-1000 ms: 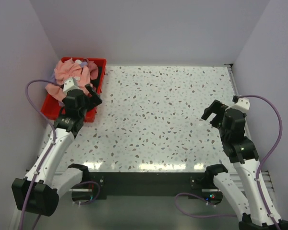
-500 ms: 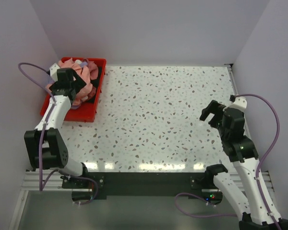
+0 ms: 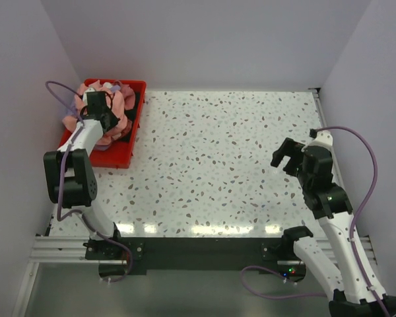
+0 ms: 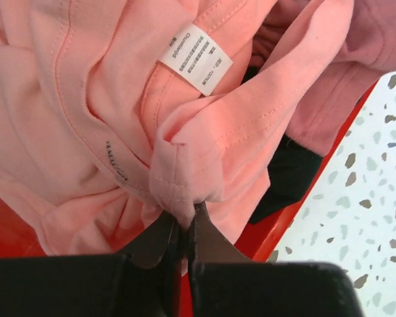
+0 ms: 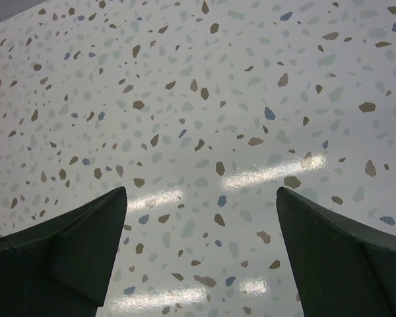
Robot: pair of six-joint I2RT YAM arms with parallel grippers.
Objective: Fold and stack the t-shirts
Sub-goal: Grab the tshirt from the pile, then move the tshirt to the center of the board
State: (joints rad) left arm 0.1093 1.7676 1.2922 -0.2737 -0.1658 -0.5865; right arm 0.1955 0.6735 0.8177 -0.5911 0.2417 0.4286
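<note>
A heap of t-shirts fills the red bin [image 3: 116, 158] at the table's far left. Topmost is the salmon-pink t-shirt [image 3: 113, 100] [image 4: 72, 132], crumpled, its white neck label [image 4: 195, 59] facing up. A dusty rose t-shirt [image 4: 356, 59] lies beside it. My left gripper [image 3: 100, 111] [image 4: 183, 214] reaches down into the bin and is shut on a stitched fold of the salmon-pink t-shirt. My right gripper [image 3: 285, 153] [image 5: 201, 191] hangs open over bare tabletop at the right, nothing between its fingers.
A dark piece of cloth [image 4: 287, 175] lies low in the bin by its red wall [image 4: 297, 218]. The speckled table [image 3: 224, 152] is walled on the left, back and right. The left arm's purple cable [image 3: 56, 89] loops beside the bin.
The left arm swung back over the bin, lowered into the heap, and its gripper went from open to shut on the salmon-pink cloth. The right gripper drifted slightly left.
</note>
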